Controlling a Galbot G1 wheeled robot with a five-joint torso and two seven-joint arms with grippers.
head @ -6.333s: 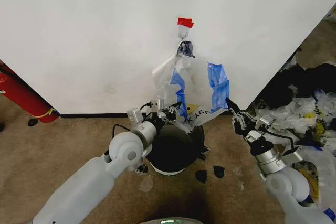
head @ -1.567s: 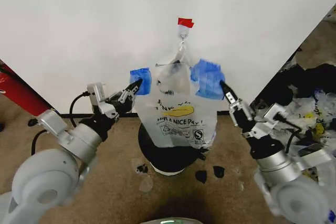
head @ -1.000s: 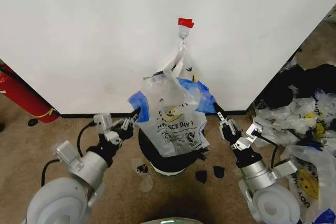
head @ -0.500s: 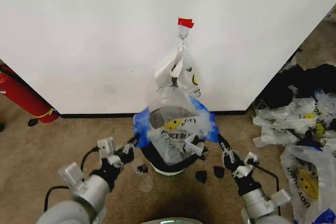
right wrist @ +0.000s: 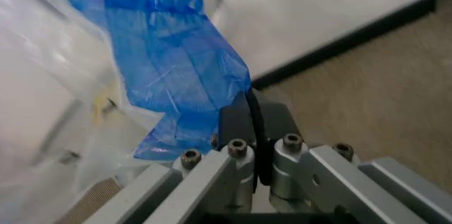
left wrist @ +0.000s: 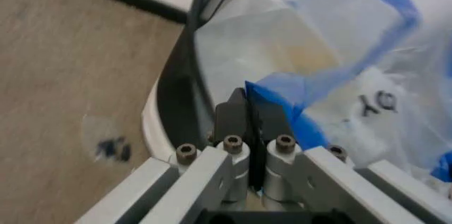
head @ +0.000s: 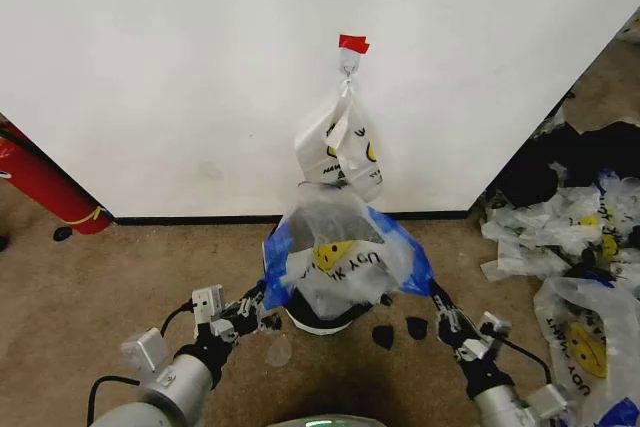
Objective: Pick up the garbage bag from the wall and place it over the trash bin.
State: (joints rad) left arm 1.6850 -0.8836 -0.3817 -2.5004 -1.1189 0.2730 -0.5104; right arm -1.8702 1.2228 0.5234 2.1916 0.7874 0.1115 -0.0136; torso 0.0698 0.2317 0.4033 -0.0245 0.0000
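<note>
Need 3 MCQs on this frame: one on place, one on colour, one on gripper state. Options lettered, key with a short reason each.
1. Where is the see-through garbage bag with blue handles?
A. on the hook
B. spread over the round dark trash bin
C. flat on the carpet

2. What colour is the tape strip on the white wall?
A. red
B. green
C. yellow

3. What is the left gripper doing?
A. open, clear of the bag
B. shut on a handle
C. gripping the bin rim

Key: 1 B, the bag's mouth drapes across the bin top. 2 A, it is red above the hook. 3 B, its fingers pinch blue plastic; the right gripper does likewise.
</note>
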